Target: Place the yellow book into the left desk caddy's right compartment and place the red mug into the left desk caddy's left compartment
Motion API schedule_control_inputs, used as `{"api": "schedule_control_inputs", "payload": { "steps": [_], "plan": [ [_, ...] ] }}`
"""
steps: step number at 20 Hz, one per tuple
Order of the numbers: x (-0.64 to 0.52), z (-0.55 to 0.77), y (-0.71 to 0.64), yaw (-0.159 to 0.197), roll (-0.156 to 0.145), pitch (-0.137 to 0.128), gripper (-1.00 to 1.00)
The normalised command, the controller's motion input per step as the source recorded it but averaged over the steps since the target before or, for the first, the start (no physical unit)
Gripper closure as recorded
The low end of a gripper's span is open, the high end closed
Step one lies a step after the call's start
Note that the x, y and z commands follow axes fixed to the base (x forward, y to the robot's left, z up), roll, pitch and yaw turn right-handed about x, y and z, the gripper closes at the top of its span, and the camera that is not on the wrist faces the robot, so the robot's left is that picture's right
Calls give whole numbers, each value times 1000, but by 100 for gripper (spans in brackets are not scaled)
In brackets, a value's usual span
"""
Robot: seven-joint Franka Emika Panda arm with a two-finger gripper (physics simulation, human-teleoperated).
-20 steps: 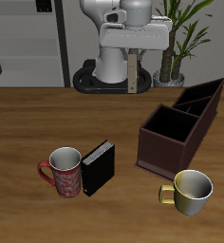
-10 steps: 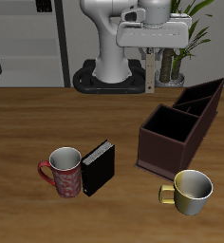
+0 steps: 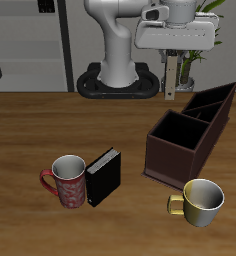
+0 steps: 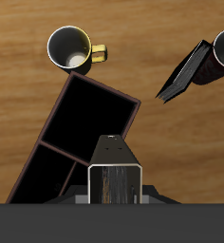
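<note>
High above the back of the table, my gripper (image 3: 170, 58) is shut on the yellow book (image 3: 170, 78), a thin beige slab that hangs down from the fingers. In the wrist view the book (image 4: 115, 177) shows edge-on, just over the caddy. The left desk caddy (image 3: 191, 136) is a dark brown box. Its large squarish right compartment (image 3: 176, 141) lies at the low end, nearer the table's front, and it is empty in the wrist view (image 4: 93, 110). The red mug (image 3: 68, 181) stands upright near the front edge, far from the caddy.
A black book (image 3: 103, 177) stands on edge right beside the red mug. A white and yellow mug (image 3: 198, 201) sits just in front of the caddy's low end. A potted plant (image 3: 195, 40) and the robot base (image 3: 115, 70) are behind the table.
The gripper has carried the yellow book sideways at the same height, from in front of the robot base to above the caddy's back end. Nothing on the table has moved.
</note>
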Motion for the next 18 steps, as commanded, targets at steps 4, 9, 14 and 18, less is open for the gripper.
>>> {"api": "schedule_control_inputs", "payload": {
  "steps": [4,9,14,18],
  "plan": [
    [184,132,209,19,10,-44,100],
    [365,10,237,-19,2,15,100],
    [293,-49,97,-34,-24,37,100],
    [162,-85,83,-14,-10,12,100]
  ]
}}
